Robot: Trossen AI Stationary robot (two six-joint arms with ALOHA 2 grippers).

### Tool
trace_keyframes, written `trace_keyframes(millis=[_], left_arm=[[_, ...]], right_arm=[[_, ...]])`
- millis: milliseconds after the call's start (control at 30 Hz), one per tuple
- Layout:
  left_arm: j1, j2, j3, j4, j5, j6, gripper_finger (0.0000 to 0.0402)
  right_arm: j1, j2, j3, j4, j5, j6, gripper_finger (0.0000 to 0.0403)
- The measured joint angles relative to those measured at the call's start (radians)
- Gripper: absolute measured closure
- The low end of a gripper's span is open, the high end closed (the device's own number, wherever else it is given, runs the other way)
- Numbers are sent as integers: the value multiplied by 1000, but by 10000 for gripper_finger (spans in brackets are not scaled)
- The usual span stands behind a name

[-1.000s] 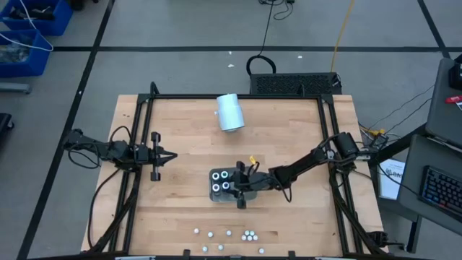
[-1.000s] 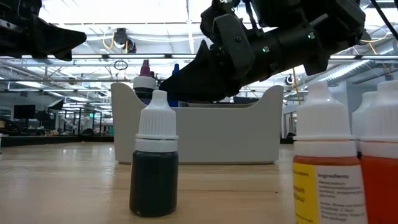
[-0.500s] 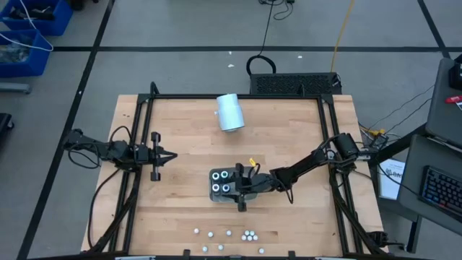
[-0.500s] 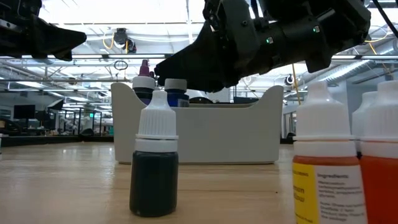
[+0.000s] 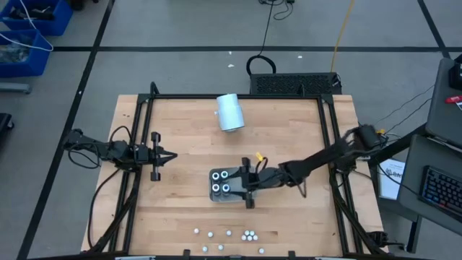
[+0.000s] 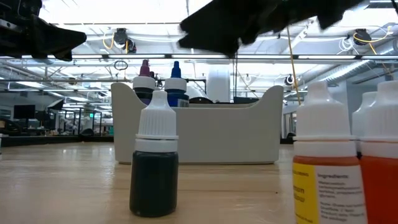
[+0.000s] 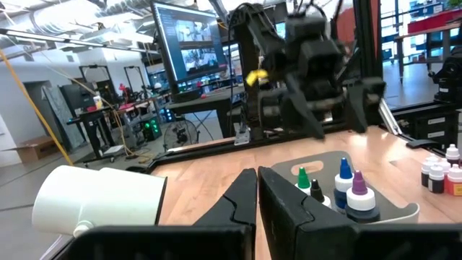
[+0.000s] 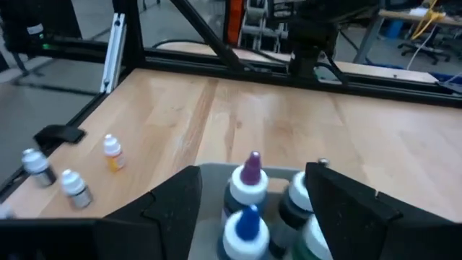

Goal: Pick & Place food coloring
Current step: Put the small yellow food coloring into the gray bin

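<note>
The food coloring shows in two groups. Several bottles with purple (image 8: 250,167), blue (image 8: 247,220), green (image 7: 303,178) and dark tips stand upright in the grey tray (image 5: 216,195) at mid-table. Several small white-capped bottles (image 5: 249,235) stand along the near edge, among them a dark one (image 6: 154,168) and an orange one (image 6: 323,174). My right gripper (image 5: 242,186) hovers open above the tray's right side, with its fingers (image 8: 173,209) either side of the bottles and clear of them. At the table's left my left gripper (image 5: 163,156) is shut on nothing.
A pale-blue cylinder (image 5: 230,112) lies on its side near the far edge. Black frame rails (image 5: 137,144) run along the table's sides. Bare wood lies between the tray and the row of small bottles.
My right gripper has risen off the tray and drawn slightly toward the table's right edge. The blue-tipped bottle it was over stays standing in the tray, now clear of the fingers.
</note>
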Motion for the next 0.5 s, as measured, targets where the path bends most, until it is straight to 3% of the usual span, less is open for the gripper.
trace_keyframes(millis=[133,267,500], left_arm=[[0,0,0,0,0,0,378],[0,0,0,-1,0,0,378],[0,0,0,-1,0,4,378]], right_arm=[[0,-176,-18,-189,2,-40,176],[-1,-347,-142,-185,3,-85,211],[-22,-653,-402,-69,-2,-48,344]])
